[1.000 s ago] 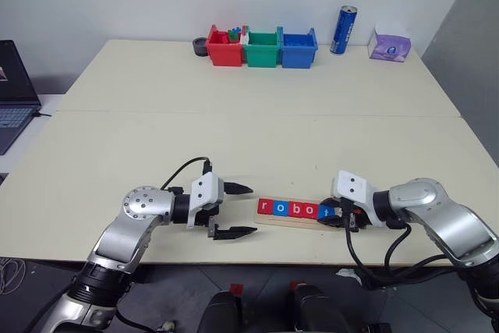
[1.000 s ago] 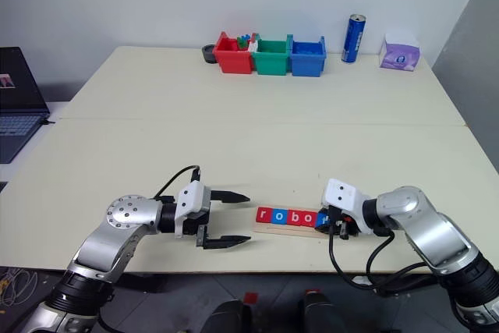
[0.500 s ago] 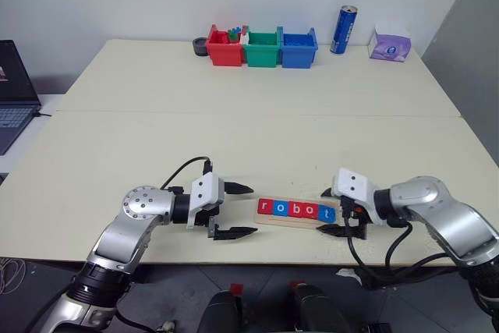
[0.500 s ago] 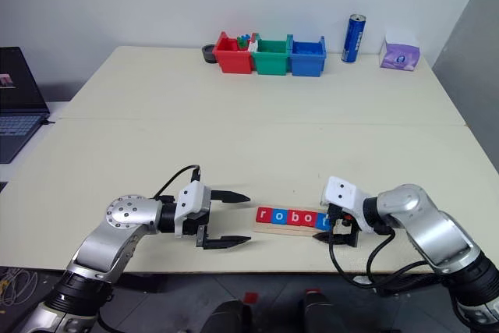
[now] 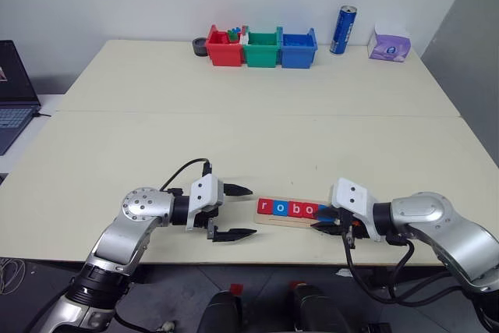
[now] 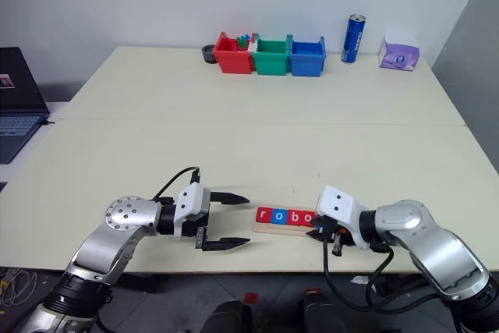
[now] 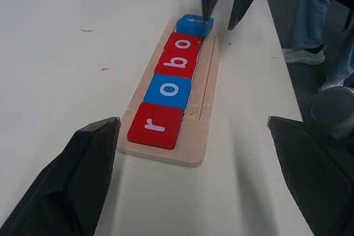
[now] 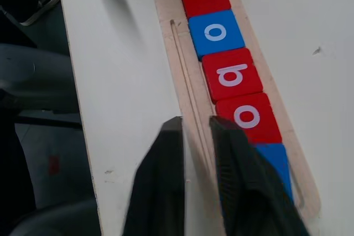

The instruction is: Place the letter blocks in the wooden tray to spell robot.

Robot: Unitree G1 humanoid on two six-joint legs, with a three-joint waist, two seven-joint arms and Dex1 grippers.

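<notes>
At the table's (image 5: pixel 234 130) far edge stand 3 bins, red (image 5: pixel 224 47), green (image 5: pixel 262 48), blue (image 5: pixel 298 47), a blue can (image 5: pixel 344 30), a tissue pack (image 5: pixel 390 44); a laptop (image 5: pixel 14 91) sits left.

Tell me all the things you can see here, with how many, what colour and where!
letter blocks: five, three red and two blue, in a row on the tray
wooden tray: one, pale wood, table's near edge
bins: three, red, green, blue, far edge
can: one, blue, beside the bins
tissue pack: one, purple, far right corner
laptop: one, dark, off to the left
table: one, cream
left gripper: black fingers, open, left of the tray
right gripper: black fingers, nearly shut, at the tray's right end
</notes>
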